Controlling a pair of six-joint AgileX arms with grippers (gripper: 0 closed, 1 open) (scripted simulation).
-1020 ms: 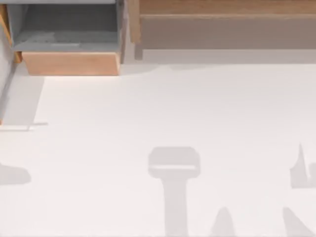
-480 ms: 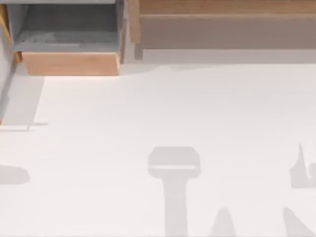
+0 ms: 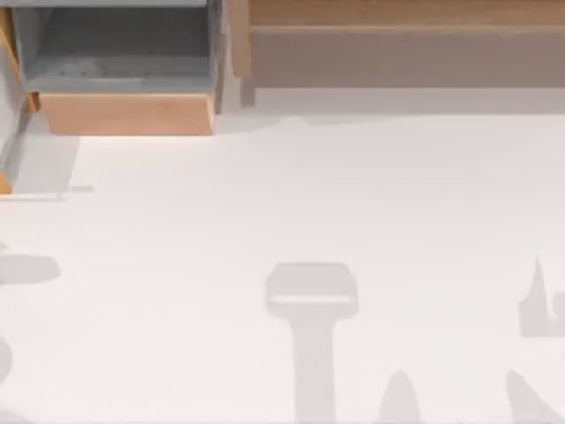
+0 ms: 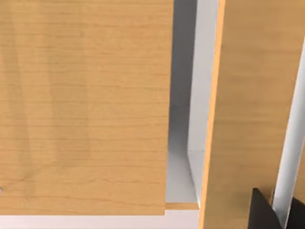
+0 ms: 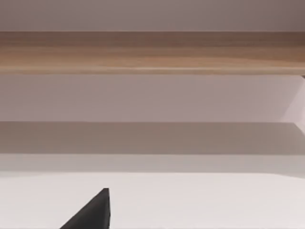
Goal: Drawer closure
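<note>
While pulled out toward the table, drawer [image 3: 124, 113] lies left-right; pincer state: cannot tell.

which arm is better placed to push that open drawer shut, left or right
Left, probably. The open drawer sits at the table's far left, and the left wrist view looks close at its wooden front beside a dark fingertip. The right wrist view faces the long wooden shelf instead.
</note>
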